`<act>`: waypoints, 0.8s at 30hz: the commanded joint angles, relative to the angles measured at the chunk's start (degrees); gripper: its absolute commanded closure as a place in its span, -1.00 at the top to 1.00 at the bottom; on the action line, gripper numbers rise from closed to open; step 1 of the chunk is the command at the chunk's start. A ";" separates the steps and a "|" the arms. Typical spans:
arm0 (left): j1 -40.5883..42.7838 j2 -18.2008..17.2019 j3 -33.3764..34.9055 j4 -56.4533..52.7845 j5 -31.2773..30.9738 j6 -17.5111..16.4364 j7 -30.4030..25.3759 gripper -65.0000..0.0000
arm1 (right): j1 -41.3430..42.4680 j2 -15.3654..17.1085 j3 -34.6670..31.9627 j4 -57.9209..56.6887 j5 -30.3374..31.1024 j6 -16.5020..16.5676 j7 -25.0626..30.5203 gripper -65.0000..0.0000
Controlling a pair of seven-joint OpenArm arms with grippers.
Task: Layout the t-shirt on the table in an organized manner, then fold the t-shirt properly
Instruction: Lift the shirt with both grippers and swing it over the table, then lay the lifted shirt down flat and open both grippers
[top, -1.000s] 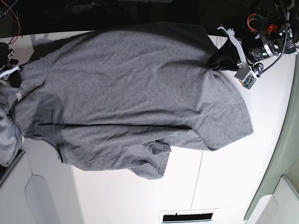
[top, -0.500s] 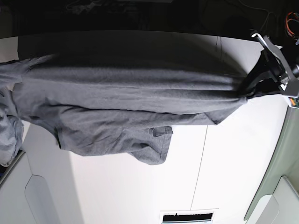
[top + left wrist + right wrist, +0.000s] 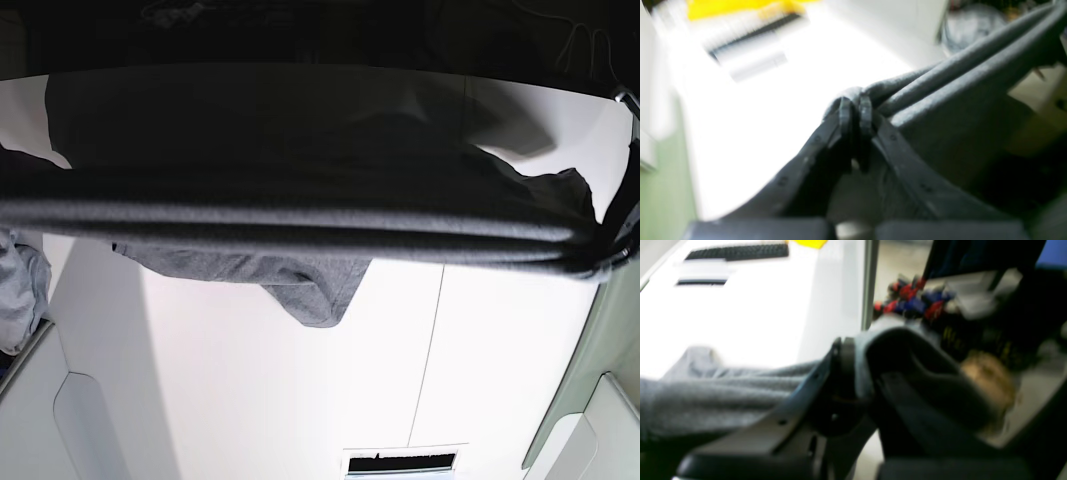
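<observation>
Clamped together on a bunched edge of the t-shirt (image 3: 960, 76), my left pincer (image 3: 856, 115) holds the cloth between its closed tips; the wrist view is blurred, but the fabric runs straight out of the grip in taut ridges. At the other end my right pincer (image 3: 843, 356) is likewise closed on a fold of the same grey cloth, which trails away from it over the worktop (image 3: 300, 400).

Between the two grips the shirt is lifted and pulled into a tight band; its long axis runs side to side, parallel to the worktop's far edge, from the left edge toward the right edge in the base view. Below the band a loose flap hangs toward the middle of the worktop, whether touching it I cannot tell.

What worries me: the cloth is stretched hard, so a little more pull could drag the edge out of one pincer and drop that end in a heap. The hanging flap could also tuck under itself when I lower, leaving a hidden crease. A paler cloth bundle (image 3: 20, 290) lies at the left edge, near enough to snag.
</observation>
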 commanded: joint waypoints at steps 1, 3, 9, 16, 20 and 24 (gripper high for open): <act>-2.14 -1.16 -0.85 0.13 1.33 1.04 -2.03 -1.00 | 1.88 2.21 0.11 0.46 -2.05 -0.94 2.29 -1.00; -5.53 -1.99 -0.17 -1.07 5.64 1.04 -5.18 -1.00 | 4.68 3.61 -2.47 -0.04 -4.63 -0.96 3.56 -1.00; -19.26 -6.88 17.99 -15.26 23.30 1.04 -14.60 -1.00 | 16.13 6.23 -18.43 -11.02 -12.87 -0.98 9.35 -1.00; -37.35 -6.58 40.11 -49.03 40.72 1.84 -26.16 -1.00 | 32.35 6.12 -37.09 -33.77 -23.76 -1.03 19.08 -1.00; -47.39 -4.87 44.74 -65.05 43.78 1.81 -29.57 -1.00 | 41.05 4.17 -44.72 -46.10 -28.79 -3.69 22.47 -1.00; -54.23 -3.26 46.14 -73.16 43.71 1.81 -29.57 -0.62 | 46.99 1.09 -46.12 -54.69 -31.39 -5.35 23.30 -0.41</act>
